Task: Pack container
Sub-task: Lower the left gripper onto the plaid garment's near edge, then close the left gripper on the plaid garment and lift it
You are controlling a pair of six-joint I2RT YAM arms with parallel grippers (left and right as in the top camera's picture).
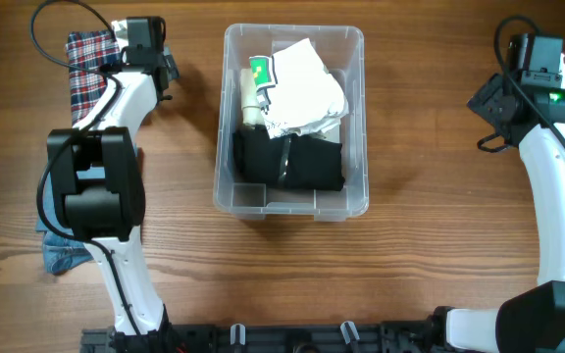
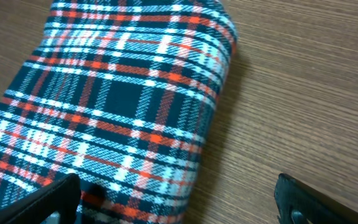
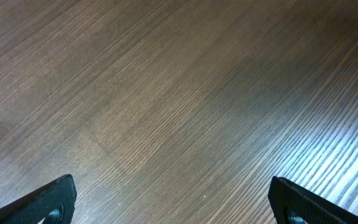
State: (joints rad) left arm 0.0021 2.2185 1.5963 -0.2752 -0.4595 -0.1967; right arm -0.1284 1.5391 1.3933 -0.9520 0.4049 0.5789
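The clear plastic container stands in the middle of the table, holding a black garment, a crumpled white cloth and a pale item with a green label. A folded plaid cloth lies at the far left. My left gripper hovers open just over the plaid cloth's right edge, one finger above the fabric, the other above bare wood. My right gripper hangs open over bare table at the far right, with nothing between its fingers.
A blue denim piece lies at the left front, partly hidden under my left arm. Black cables run by both arms at the back. The black rail lines the front edge.
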